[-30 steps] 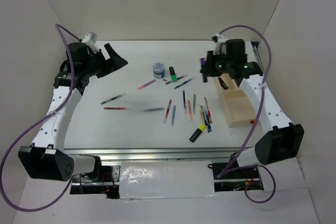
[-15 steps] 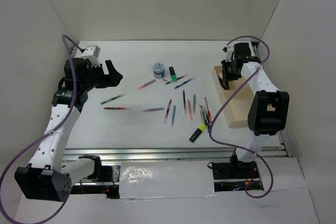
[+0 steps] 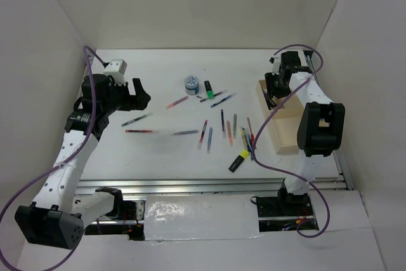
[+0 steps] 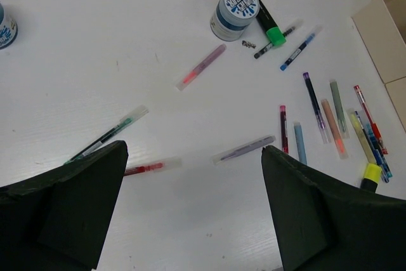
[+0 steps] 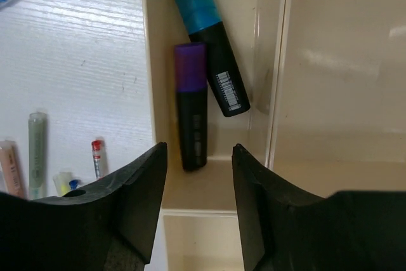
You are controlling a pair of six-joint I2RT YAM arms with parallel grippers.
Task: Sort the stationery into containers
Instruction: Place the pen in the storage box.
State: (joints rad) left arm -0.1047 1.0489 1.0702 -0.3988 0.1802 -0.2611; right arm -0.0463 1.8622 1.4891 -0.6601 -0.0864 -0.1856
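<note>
— Well, what's the risk here?
— The right gripper hangs over the tray's left-side compartment, jaws apart, empty. Descending straight could knock the purple highlighter lying there beside the blue highlighter.
— And the left?
— The left gripper, spread wide and empty, hovers tilted above loose pens.

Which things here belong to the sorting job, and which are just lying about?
Job: wooden tray; purple highlighter and blue highlighter, already in one compartment; green highlighter, yellow highlighter, loose pens, pot and second pot, all outside it.
Lying about: small metal bit beside the pot; purple cable.
</note>
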